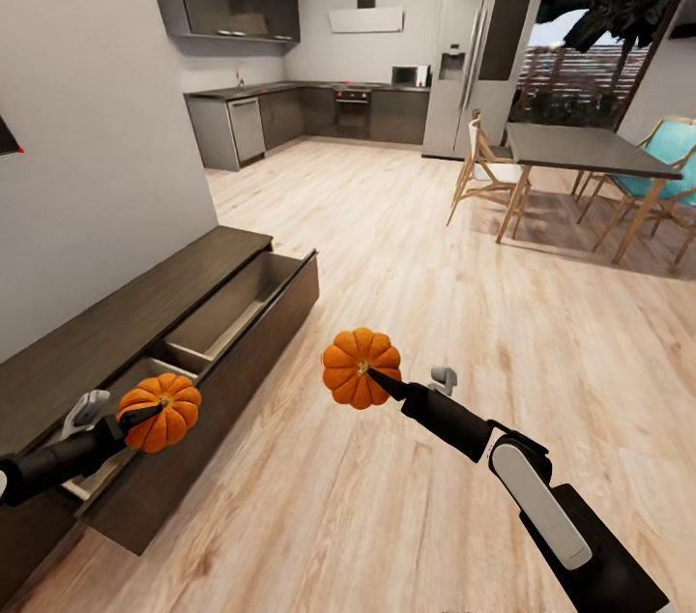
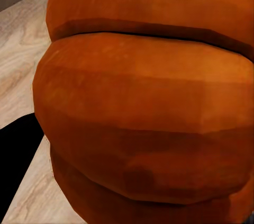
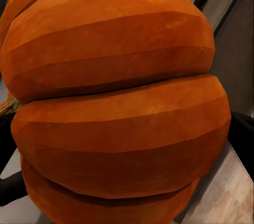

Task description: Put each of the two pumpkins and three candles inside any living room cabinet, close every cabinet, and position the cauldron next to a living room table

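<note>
Pale wood flooring (image 1: 406, 236) runs toward a kitchen. Low at left, the left gripper (image 1: 145, 412) clamps one pumpkin (image 1: 162, 412) above the dark cabinet (image 1: 116, 333), whose open drawer (image 1: 227, 308) shows bare beige compartments. Reaching forward, the right gripper (image 1: 372, 379) grips another pumpkin (image 1: 360, 367) over the floor, beside the cabinet.
</note>
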Available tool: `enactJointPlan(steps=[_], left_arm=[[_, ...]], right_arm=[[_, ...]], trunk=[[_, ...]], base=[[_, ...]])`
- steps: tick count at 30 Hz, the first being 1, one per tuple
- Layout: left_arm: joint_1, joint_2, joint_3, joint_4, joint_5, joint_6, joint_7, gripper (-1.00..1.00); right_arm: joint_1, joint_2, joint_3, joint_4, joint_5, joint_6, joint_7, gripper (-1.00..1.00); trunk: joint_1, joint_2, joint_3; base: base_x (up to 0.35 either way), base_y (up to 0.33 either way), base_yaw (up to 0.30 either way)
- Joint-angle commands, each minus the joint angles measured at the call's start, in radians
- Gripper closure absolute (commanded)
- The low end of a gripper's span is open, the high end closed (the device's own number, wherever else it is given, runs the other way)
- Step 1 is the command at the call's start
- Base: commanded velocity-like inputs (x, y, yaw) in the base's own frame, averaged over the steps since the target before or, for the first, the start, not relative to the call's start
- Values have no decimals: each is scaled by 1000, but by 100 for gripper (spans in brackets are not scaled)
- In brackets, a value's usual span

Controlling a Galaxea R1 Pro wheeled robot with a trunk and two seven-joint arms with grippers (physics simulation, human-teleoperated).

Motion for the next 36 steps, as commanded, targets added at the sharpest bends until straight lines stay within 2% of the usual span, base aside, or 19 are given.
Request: enactJointPlan(steps=[1,20,29,36], left_arm=[[-1,0,2,-1,4,6,-6,100],[-1,0,2,-1,6,6,-5,100],[-1,0,-1,-1,4,6,-5,100],[-1,-1,-3,-1,4,6,-5,100]], right_arm=[[-1,0,1,0,-12,4,-1,100],[-1,0,1,0,-12,4,-1,100],[-1,0,1,0,-12,4,-1,100],[-1,0,1,0,-12,4,-1,100]], trunk=[[0,0,0],[0,0,17],[0,0,25],[0,0,25]], base=[[0,0,-258],[23,0,-257],[193,0,-250],[308,-27,-32]])
